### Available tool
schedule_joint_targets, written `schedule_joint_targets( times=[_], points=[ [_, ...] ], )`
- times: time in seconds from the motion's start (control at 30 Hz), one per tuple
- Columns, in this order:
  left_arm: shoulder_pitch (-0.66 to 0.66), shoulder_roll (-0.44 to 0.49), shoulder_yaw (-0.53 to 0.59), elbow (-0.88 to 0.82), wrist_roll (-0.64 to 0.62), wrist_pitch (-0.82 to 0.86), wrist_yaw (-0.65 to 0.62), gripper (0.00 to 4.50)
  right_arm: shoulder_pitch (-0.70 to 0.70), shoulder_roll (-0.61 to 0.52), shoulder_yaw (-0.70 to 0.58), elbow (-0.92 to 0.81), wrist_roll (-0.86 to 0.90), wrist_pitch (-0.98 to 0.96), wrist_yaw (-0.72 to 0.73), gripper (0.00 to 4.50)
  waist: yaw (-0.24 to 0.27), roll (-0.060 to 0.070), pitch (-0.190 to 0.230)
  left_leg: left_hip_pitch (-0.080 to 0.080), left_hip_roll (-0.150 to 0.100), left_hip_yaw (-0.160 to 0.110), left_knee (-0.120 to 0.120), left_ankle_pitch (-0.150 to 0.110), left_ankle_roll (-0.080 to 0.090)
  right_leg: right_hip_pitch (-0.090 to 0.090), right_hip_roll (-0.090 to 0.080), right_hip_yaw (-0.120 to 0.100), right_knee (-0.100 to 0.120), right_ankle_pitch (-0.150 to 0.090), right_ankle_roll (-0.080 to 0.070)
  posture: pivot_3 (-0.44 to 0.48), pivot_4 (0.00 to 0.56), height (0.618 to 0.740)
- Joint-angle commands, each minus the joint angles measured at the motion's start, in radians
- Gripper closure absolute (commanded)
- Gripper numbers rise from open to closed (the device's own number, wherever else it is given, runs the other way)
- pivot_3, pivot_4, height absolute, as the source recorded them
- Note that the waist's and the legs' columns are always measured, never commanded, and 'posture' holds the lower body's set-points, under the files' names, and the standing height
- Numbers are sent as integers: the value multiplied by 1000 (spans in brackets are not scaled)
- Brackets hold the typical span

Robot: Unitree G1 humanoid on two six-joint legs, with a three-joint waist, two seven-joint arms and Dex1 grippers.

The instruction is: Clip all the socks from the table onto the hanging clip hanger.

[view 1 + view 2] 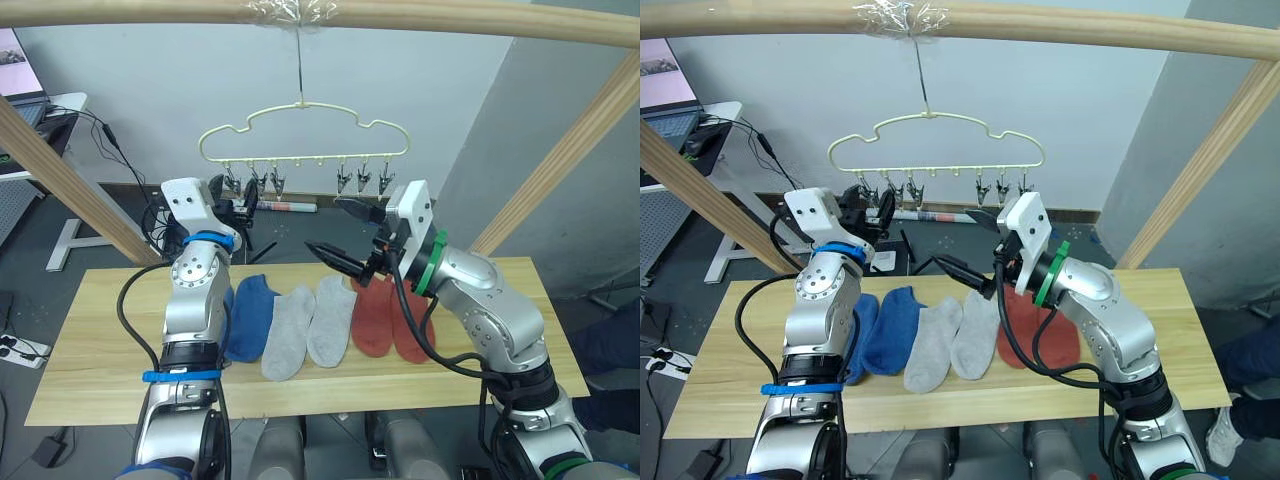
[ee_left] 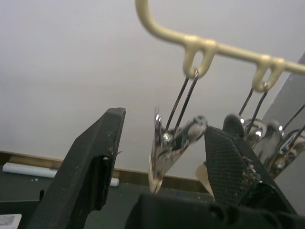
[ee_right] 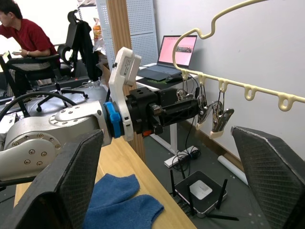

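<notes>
All six socks (image 1: 315, 318) are lying in a row on the table (image 1: 90, 370). Left gripper (image 2: 159, 167) is up at the clip hanger (image 1: 300, 130), jaws spread around a clip (image 2: 174, 143). Right gripper (image 1: 340, 235) hangs nearby, jaws wide apart, empty.

The left gripper (image 2: 159, 162) has its two black fingers (image 2: 90, 167) spread apart around a grey metal clip (image 2: 172, 148) dangling from the pale-yellow clip hanger (image 2: 205, 45) crossing the upper right.

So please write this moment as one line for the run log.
left gripper: open around grey metal clip | right gripper: open, empty | six knit ankle socks: on wooden table
</notes>
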Motion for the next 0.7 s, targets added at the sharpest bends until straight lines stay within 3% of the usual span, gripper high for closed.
schedule_joint_targets(
  times=[0.03, 0.27, 0.37, 0.6, 0.7],
  points=[
    [-18, 0, 11, -42, -3, -20, 8, 1541, -20, 4, -16, -38, 21, -6, -2, 0, -2, 0, 0, 0, 0, 0, 0, 0, 0, 0, 0, 0, 0, 0, 0, 1, 272, 740],
    [-19, 3, 12, -41, -7, -20, 8, 1541, -20, 5, -15, -40, 23, -4, -3, 0, -3, 0, 0, 0, 0, 0, 0, 0, 0, 0, 0, 0, 0, 0, 0, 5, 268, 740],
    [-13, 4, 14, -45, -11, -21, 5, 2055, -20, 6, -14, -43, 24, -2, -4, 0, -3, 0, 0, 0, 0, 0, 0, 0, 0, 0, 0, 0, 0, 0, 0, 5, 268, 740],
    [-11, 2, 13, -54, -20, -22, -4, 4014, -13, 7, -13, -46, 27, 1, -5, 0, -3, 0, 0, 0, 0, 0, 0, 0, 0, 0, 0, 0, 0, 0, 0, 9, 257, 740],
    [-15, 7, 17, -50, -21, -23, -9, 4350, -9, 9, -10, -48, 27, 3, -8, 0, -3, 0, 0, 0, 0, 0, 0, 0, 0, 0, 0, 0, 0, 0, 0, 9, 257, 740]
  ],
)
